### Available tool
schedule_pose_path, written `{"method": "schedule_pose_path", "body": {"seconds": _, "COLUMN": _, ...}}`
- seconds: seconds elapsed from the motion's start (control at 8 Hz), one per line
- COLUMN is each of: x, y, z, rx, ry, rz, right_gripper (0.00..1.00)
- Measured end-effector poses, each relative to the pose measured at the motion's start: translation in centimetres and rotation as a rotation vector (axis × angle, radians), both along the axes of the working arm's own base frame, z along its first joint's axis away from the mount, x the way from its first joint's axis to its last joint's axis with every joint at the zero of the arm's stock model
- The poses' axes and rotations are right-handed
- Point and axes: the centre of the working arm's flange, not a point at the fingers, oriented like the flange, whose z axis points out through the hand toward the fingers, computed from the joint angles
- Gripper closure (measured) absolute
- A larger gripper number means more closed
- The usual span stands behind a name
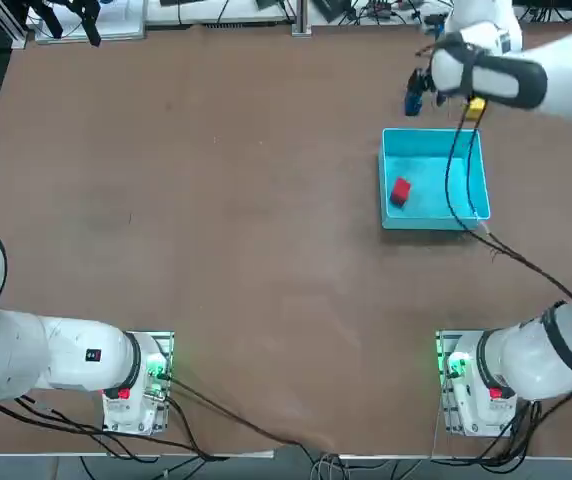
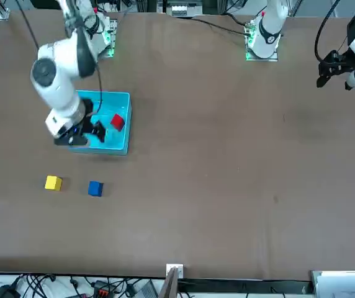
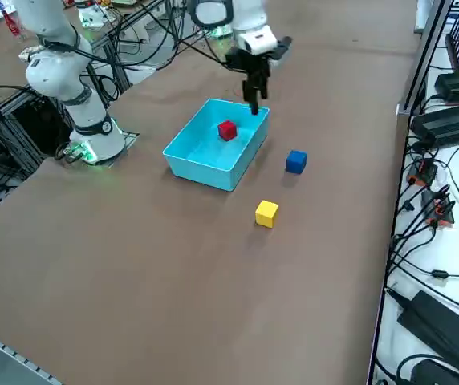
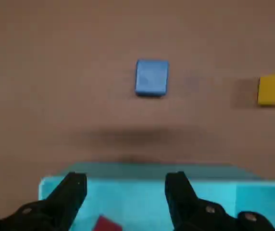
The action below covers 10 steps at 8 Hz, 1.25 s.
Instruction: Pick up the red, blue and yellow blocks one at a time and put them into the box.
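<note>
"Above the box (image 3: 201,176), how was the right gripper (image 4: 127,177) held?"

"With its fingers spread and nothing gripped between them. The red block (image 3: 227,130) was seen inside the box, below."

"And how was the blue block (image 3: 296,161), likely the next one, expected to handle?"

"It was judged light and stiff, not fragile, perhaps a little slippery on its smooth faces. A hold was best taken low on two opposite sides, squarely, so that it would not be twisted."

"Where was it placed from the fingers?"

"Beyond the box's far wall, lower than the fingertips and well apart from them. It was set on the bare table (image 3: 133,257), so a move outward and down was called for."

"And farther off?"

"The yellow block (image 3: 266,213) was found on the table too, to the blue one's right, and was judged to need the same hold."
</note>
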Motion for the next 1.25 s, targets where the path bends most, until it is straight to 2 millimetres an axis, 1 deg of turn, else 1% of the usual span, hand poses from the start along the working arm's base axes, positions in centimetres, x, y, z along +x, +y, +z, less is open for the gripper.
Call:
{"method": "schedule_pose_path", "body": {"seconds": 0.25, "x": 5.4, "y": -1.0, "z": -2.6, "rx": -0.002, "ry": -0.010, "rz": -0.027, "right_gripper": 0.00}}
{"method": "schedule_pose_path", "body": {"seconds": 0.38, "x": 7.2, "y": -0.9, "z": -4.2, "rx": -0.003, "ry": -0.009, "rz": -0.030, "right_gripper": 0.00}}
{"method": "schedule_pose_path", "body": {"seconds": 0.5, "x": 8.6, "y": -0.5, "z": -6.0, "rx": -0.005, "ry": -0.002, "rz": -0.029, "right_gripper": 0.00}}
{"method": "schedule_pose_path", "body": {"seconds": 0.75, "x": 10.1, "y": -0.2, "z": -9.1, "rx": -0.010, "ry": 0.016, "rz": -0.028, "right_gripper": 0.00}}
{"method": "schedule_pose_path", "body": {"seconds": 1.0, "x": 10.6, "y": -0.5, "z": -10.9, "rx": -0.044, "ry": 0.024, "rz": -0.004, "right_gripper": 0.00}}
{"method": "schedule_pose_path", "body": {"seconds": 1.25, "x": 10.7, "y": -1.1, "z": -12.0, "rx": -0.059, "ry": 0.036, "rz": 0.005, "right_gripper": 0.00}}
